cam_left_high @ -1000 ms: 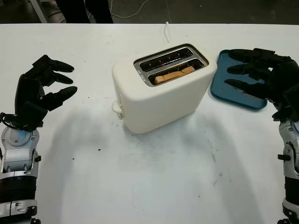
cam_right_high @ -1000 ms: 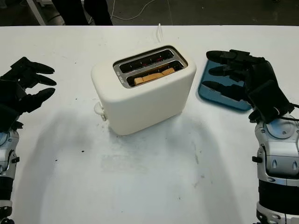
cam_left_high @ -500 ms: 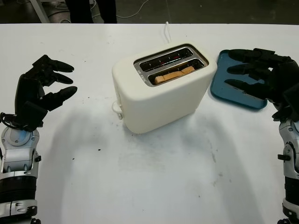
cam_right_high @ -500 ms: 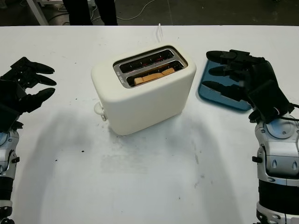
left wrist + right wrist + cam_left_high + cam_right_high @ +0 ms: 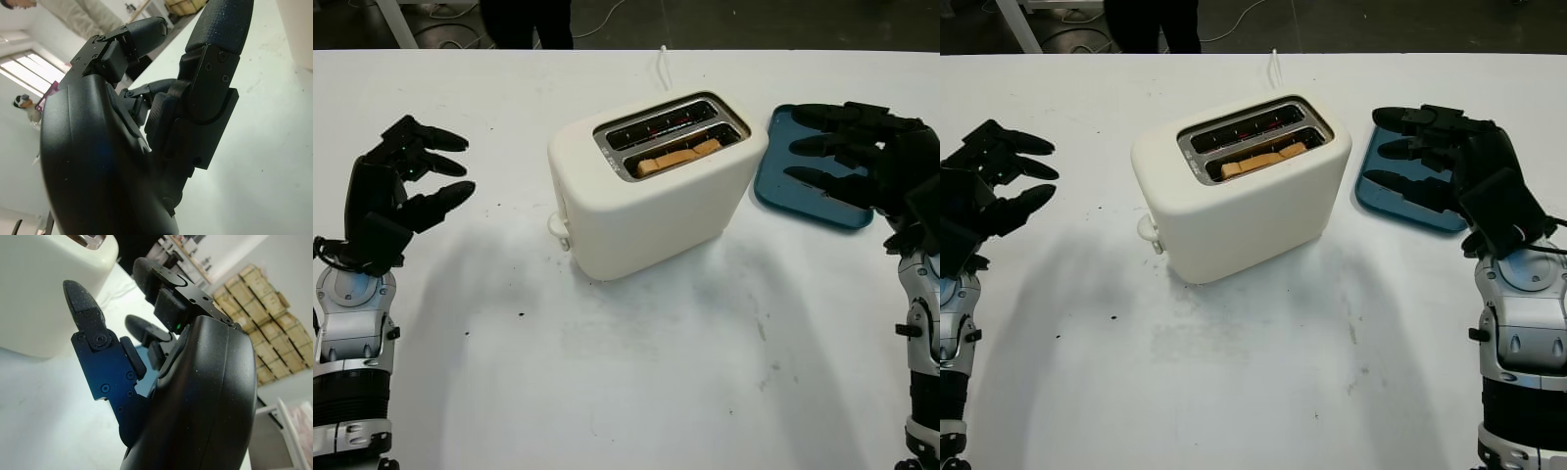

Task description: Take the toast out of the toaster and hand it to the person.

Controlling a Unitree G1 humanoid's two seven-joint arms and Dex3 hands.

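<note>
A cream two-slot toaster [image 5: 651, 196] stands in the middle of the white table. A slice of brown toast [image 5: 679, 157] sits low in its nearer slot; the farther slot shows only its wires. My left hand [image 5: 409, 178] hovers open at the left of the table, well away from the toaster. My right hand [image 5: 847, 157] is open to the right of the toaster, above a blue tray [image 5: 803, 176]. A person's dark legs [image 5: 526, 20] stand beyond the far edge of the table.
The toaster's white cord [image 5: 662, 67] runs back toward the far edge. Its lever knob [image 5: 556, 226] sticks out on the near left end. Bare white tabletop [image 5: 636, 372] lies in front of the toaster, with small dark crumbs scattered on it.
The person's legs beyond the far edge have shifted to the right. Both my hands and the toaster have stayed in place.
</note>
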